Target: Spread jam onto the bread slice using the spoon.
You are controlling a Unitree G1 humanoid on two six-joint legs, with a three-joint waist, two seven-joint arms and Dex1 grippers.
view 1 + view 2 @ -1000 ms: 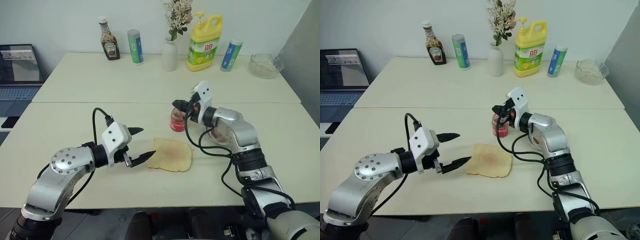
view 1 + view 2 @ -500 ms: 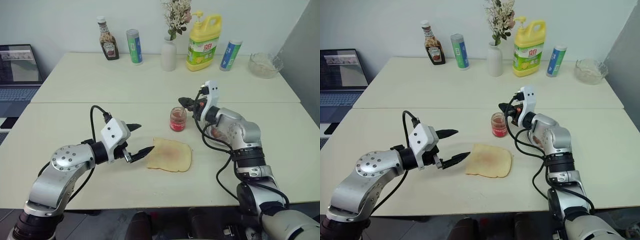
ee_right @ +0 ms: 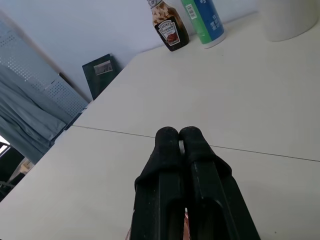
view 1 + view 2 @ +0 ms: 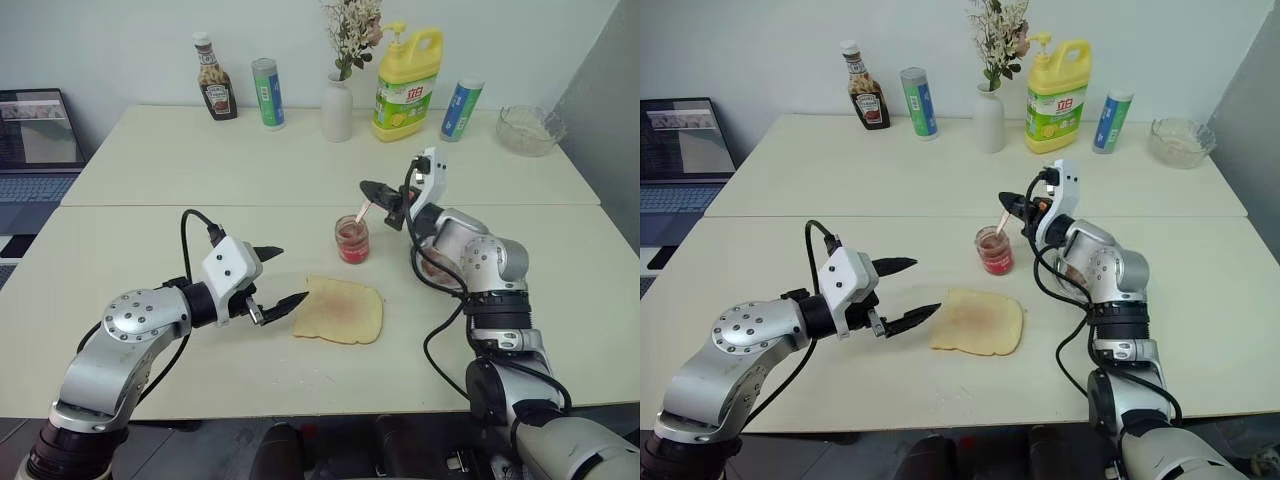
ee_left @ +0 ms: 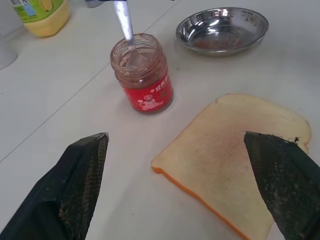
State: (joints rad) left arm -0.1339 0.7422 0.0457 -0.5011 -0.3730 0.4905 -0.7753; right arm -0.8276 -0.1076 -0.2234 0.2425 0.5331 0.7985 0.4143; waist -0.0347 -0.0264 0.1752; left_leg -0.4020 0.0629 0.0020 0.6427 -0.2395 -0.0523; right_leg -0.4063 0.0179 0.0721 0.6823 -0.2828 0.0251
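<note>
Spoon (image 5: pixel 124 26): thin, stiff, slick metal, bowl down in jam (image 5: pixel 142 72) jar, right gripper (image 4: pixel 1012 203) fingers clenched on handle top | bread slice (image 4: pixel 340 309): soft, light, flat on tabletop (image 4: pixel 150 240) near jar | left gripper (image 4: pixel 280 278) fingers released beside slice | steel dish (image 5: pixel 222 30) behind; path looks clear.
</note>
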